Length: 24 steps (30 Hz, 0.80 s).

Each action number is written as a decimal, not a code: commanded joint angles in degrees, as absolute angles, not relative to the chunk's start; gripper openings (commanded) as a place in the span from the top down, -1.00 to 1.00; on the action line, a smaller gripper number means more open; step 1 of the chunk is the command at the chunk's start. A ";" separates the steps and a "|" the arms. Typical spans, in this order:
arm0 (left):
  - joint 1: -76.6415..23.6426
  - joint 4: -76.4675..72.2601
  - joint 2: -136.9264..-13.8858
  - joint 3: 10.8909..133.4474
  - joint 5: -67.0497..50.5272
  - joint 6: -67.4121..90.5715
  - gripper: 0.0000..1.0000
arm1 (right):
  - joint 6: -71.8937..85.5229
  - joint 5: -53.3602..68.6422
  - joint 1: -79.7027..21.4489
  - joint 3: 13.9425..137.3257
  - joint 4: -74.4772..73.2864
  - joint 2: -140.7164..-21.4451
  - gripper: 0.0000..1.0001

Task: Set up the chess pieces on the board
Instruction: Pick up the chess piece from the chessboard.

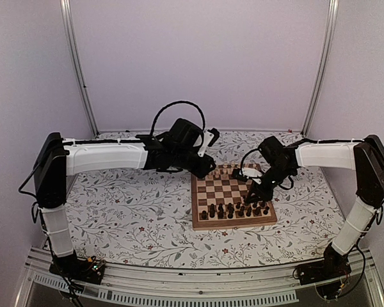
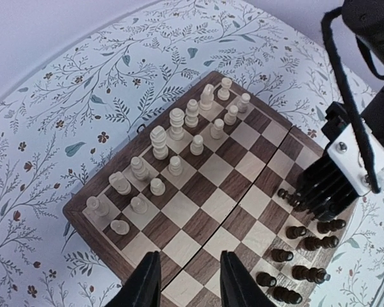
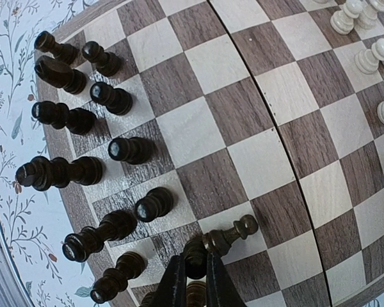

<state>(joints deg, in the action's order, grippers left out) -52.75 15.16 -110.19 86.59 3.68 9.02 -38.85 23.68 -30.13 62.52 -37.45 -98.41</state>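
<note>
The board [image 1: 233,221] lies right of centre on the floral cloth. Pale chess pieces [image 2: 159,141] stand in two rows along its far side, and dark chess pieces [image 3: 64,118] crowd the near side. My right gripper [image 3: 195,256] is shut low among the dark pieces [image 1: 237,210]. A dark pawn [image 3: 233,233] lies tilted with its base against my right fingertip. Another dark piece [image 3: 195,246] sits just at the tips, and it appears to be held. My left gripper [image 2: 189,256] hangs open and empty over the board's [image 2: 83,211] bare squares near the pale rows.
The floral cloth [image 1: 134,204] covers the table around the board. My right arm [image 2: 352,160] reaches in over the dark side of the board. White walls and metal posts [image 1: 80,70] enclose the back and sides.
</note>
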 commanded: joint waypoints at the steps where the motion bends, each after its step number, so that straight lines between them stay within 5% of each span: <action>1: -50.12 9.64 -107.87 84.34 -2.58 14.51 0.30 | -38.95 22.40 -30.45 64.42 -36.83 -98.73 0.84; 24: -47.48 -1.37 -112.65 80.44 -20.58 27.51 0.31 | -40.22 23.59 -30.48 66.98 -37.30 -93.11 0.85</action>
<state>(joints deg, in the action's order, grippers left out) -49.06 2.74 -112.27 82.28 -17.56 24.67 -39.03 22.74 -30.11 64.79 -37.10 -95.94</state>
